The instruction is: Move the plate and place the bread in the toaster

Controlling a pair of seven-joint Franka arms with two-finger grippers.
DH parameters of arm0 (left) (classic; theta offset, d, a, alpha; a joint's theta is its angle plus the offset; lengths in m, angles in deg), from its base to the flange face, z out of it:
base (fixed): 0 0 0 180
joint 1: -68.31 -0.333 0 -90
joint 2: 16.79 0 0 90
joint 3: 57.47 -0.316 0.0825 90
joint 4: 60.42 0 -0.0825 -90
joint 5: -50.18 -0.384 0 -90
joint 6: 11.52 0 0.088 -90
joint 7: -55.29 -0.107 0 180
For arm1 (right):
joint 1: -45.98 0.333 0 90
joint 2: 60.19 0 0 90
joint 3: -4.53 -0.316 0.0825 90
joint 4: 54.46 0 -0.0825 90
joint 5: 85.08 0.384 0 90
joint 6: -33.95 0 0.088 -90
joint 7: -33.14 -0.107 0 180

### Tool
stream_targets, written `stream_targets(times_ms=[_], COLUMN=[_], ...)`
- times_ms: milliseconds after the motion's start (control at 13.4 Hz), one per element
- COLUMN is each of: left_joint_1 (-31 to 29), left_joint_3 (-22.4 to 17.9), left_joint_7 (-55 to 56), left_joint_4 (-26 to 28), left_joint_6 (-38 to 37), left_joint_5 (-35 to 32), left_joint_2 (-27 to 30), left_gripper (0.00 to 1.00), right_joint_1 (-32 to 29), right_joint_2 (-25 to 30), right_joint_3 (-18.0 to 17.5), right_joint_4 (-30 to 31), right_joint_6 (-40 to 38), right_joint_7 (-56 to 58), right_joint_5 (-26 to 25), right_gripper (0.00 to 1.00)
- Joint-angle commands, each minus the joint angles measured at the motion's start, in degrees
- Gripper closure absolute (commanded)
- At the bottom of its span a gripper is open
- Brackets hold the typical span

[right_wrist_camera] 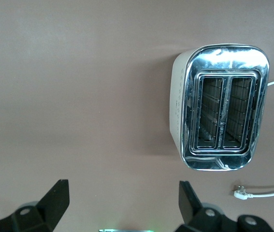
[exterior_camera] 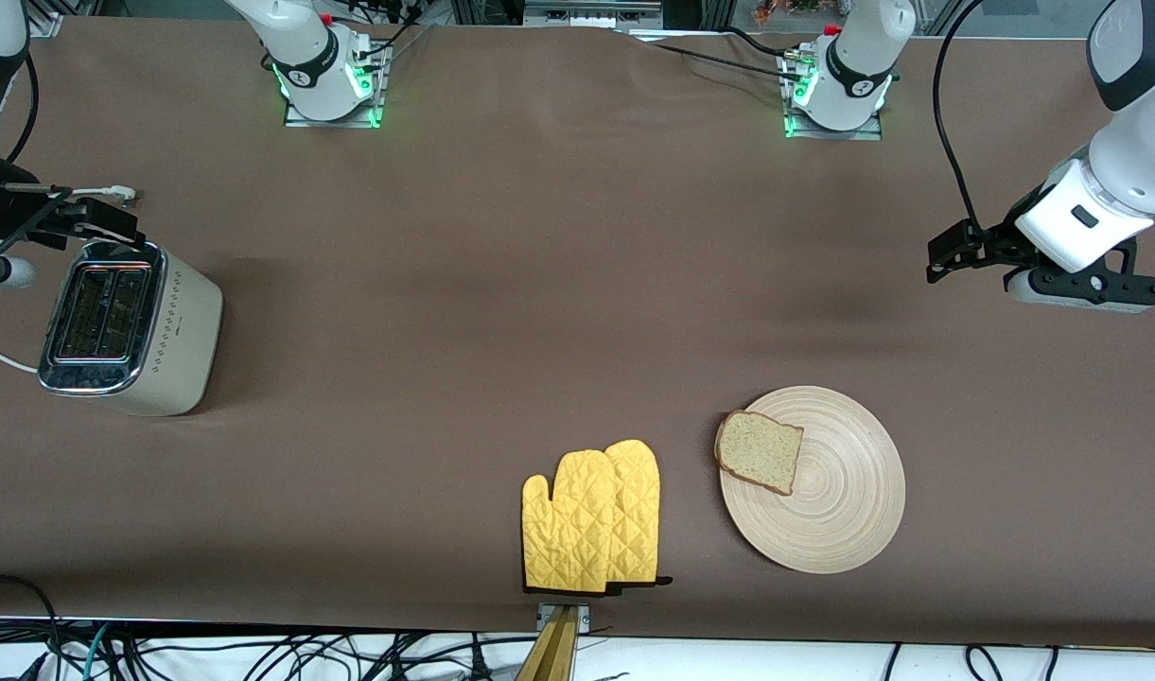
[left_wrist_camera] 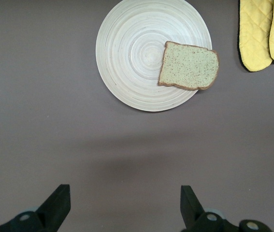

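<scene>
Front view, scanned from the right arm's end of the table: the right gripper [exterior_camera: 61, 222] hangs over the toaster [exterior_camera: 128, 326], jaws apart and empty. Yellow oven mitts [exterior_camera: 591, 515] lie near the front camera, beside the plate [exterior_camera: 828, 515]. The bread [exterior_camera: 759, 451] rests on the plate, overhanging its rim toward the mitts. The left gripper [exterior_camera: 946, 251] hovers over bare table at its own end, jaws apart, holding nothing. That overhang could let the slice slide off if the plate tilts when moved. The right gripper is partly cut off at the frame edge.
</scene>
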Motion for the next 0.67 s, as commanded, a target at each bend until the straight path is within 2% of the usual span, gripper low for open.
stream_targets(times_ms=[0,597], left_joint_1=[0.4,0.4], left_joint_3=[-0.1,0.0], left_joint_7=[0.3,0.4], left_joint_4=[0.6,0.5], left_joint_6=[-0.4,-1.0], left_joint_5=[-1.3,-1.3], left_joint_2=[1.0,0.9], left_gripper=[0.0,0.0], right_joint_1=[0.0,-0.1], right_joint_2=[-0.3,-0.4], right_joint_3=[0.0,0.0], right_joint_4=[-1.1,-1.1], right_joint_6=[-0.3,-0.2], right_joint_7=[-0.5,-0.5], right_joint_5=[-0.3,-0.4], right_gripper=[0.0,0.0])
